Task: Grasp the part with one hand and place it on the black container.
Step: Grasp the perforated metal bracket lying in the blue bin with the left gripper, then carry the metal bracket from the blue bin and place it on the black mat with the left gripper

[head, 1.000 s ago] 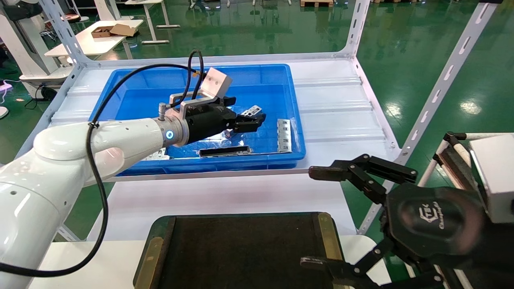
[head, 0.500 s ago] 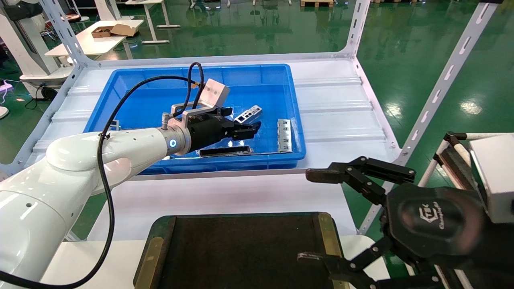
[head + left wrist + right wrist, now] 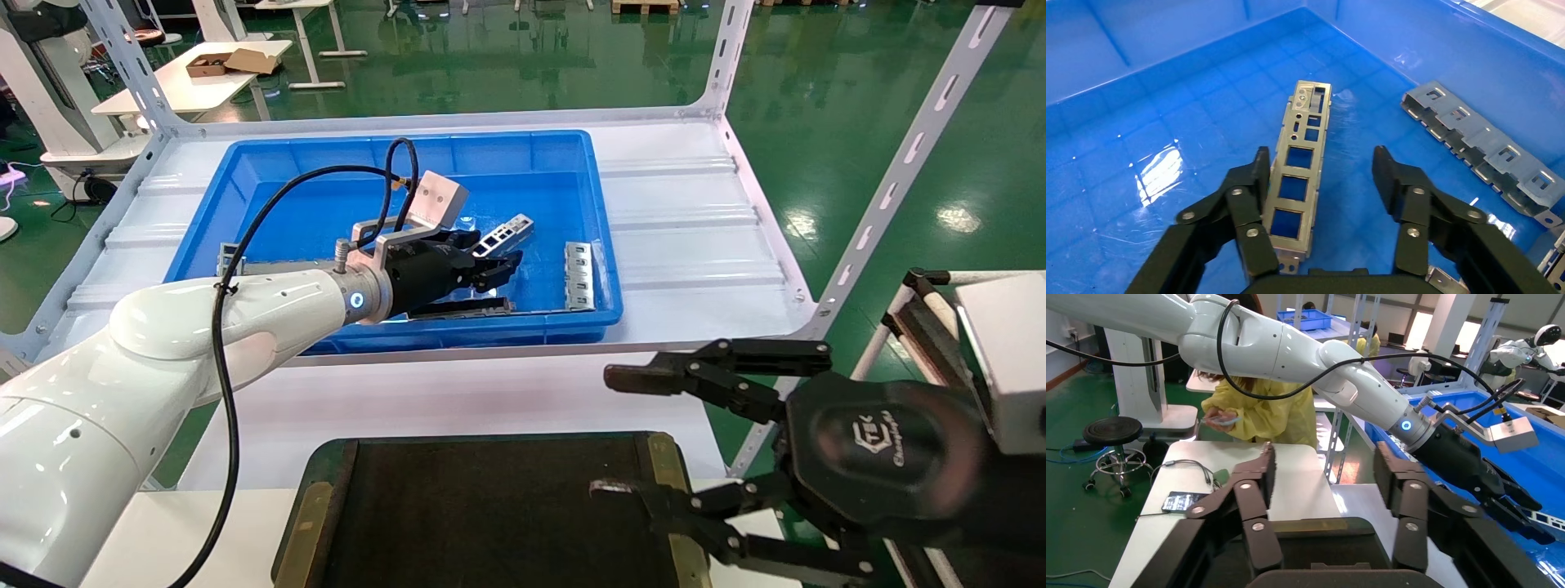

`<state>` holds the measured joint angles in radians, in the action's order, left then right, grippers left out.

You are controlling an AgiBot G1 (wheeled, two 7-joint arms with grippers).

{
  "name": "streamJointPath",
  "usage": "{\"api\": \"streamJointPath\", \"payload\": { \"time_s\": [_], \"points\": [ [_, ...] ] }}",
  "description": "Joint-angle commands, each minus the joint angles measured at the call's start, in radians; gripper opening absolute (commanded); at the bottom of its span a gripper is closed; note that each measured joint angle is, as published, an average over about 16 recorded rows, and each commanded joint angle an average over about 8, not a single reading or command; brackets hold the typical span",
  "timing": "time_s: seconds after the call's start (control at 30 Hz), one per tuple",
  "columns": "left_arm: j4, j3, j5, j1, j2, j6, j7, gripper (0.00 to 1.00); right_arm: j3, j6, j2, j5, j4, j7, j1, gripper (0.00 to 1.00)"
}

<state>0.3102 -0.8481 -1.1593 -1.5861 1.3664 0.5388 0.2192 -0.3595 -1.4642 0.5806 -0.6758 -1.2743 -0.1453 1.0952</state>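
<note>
shelf [image 3: 678, 204]: white metal rack surface on slotted white uprights, carrying the blue crate at its middle.
blue crate [image 3: 245, 175]: big open plastic bin on the shelf, far beyond the black container; several metal pieces lie on its floor.
black container [image 3: 482, 506]: wide flat dark tray with brass-coloured strips down its left and right edges, at the near middle of the head view, with nothing lying on it.
left arm [image 3: 163, 343]: white, reaching from the near left over the crate's near wall, a black cable looping above it.
right gripper [image 3: 625, 433]: parked at the near right, over the right edge of the black container, fingers spread wide and holding nothing.
left gripper [image 3: 1321, 168]: down inside the crate near its middle, fingers apart around the part; one finger [image 3: 1257, 177] sits at the part's edge and the other [image 3: 1392, 174] stands clear of it, so nothing is clamped.
slotted plate [image 3: 1483, 150]: wider grey stamped strip lying flat on the crate floor, right of the part and apart from it.
dark bar [image 3: 462, 309]: dark hollow-faced bar on the crate floor by the near wall, just near of the left gripper.
part [image 3: 1300, 165]: slim silver-grey bar with a row of rectangular windows, lying flat on the crate floor between the left gripper's fingers, its far end reaching past the fingertips.
</note>
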Motion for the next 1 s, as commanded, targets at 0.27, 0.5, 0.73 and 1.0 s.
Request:
{"api": "streamJointPath", "payload": {
  "time_s": [0.27,0.5,0.73,1.0],
  "points": [
    [0.005,-0.052,0.051,0.007,-0.001,-0.026,0.001,0.0,0.0,0.0,0.0,0.0,0.0,0.0,0.0,0.0],
    [0.011,-0.076,0.1,0.008,-0.002,-0.04,-0.011,0.0,0.0,0.0,0.0,0.0,0.0,0.0,0.0,0.0],
    [0.018,-0.067,0.171,-0.009,-0.009,-0.031,-0.052,0.0,0.0,0.0,0.0,0.0,0.0,0.0,0.0,0.0],
    [0.031,-0.005,0.275,-0.034,-0.049,0.127,-0.167,0.0,0.0,0.0,0.0,0.0,0.0,0.0,0.0,0.0]
  ]
}}
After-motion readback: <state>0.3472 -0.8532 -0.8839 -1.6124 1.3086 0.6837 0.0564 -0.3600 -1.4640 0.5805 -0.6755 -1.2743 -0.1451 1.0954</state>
